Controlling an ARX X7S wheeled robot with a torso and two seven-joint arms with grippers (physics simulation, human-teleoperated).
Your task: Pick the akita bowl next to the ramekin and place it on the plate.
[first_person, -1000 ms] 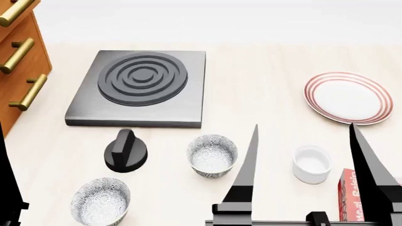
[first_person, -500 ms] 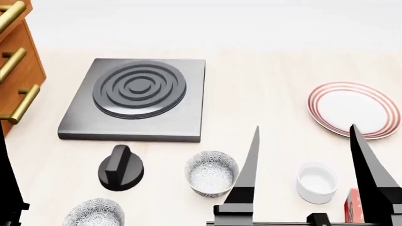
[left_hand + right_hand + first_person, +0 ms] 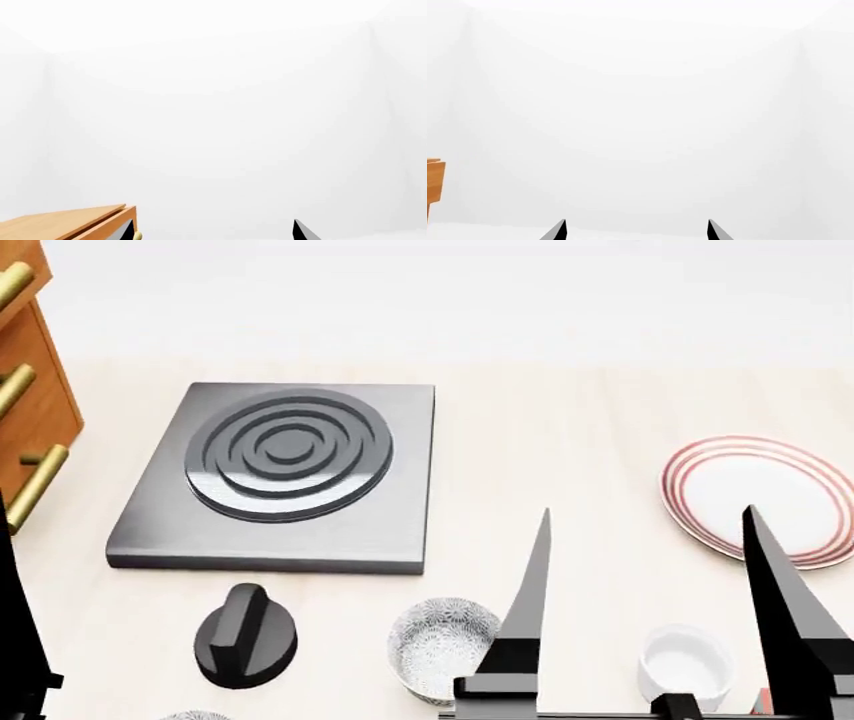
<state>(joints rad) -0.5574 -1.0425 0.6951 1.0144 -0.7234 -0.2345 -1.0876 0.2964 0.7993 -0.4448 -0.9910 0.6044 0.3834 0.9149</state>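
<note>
In the head view the akita bowl (image 3: pixel 447 648), white with a grey speckle, stands low in the middle of the pale table. To its right is the plain white ramekin (image 3: pixel 685 665). Farther back at the right edge lies the red-ringed plate (image 3: pixel 761 498). My right gripper (image 3: pixel 646 512) is open and empty, its two dark fingers rising in front of the bowl and the ramekin. Its wrist view shows the same fingertips (image 3: pixel 562 227) wide apart against a white wall. My left gripper (image 3: pixel 213 231) is open too, looking past a wooden cabinet corner; the head view has only a dark finger (image 3: pixel 11 620) at the left edge.
A grey hob slab (image 3: pixel 280 470) with raised rings lies back left, and a black knob (image 3: pixel 244 635) sits in front of it. A wooden drawer cabinet (image 3: pixel 27 390) with brass handles stands at the far left. A second speckled bowl's rim (image 3: pixel 194 716) and a red box sliver (image 3: pixel 763 702) touch the bottom edge.
The head view has shifted: hob, knob, bowls, ramekin and plate have all slid down the picture. Both grippers keep the same place in the view and stay open.
</note>
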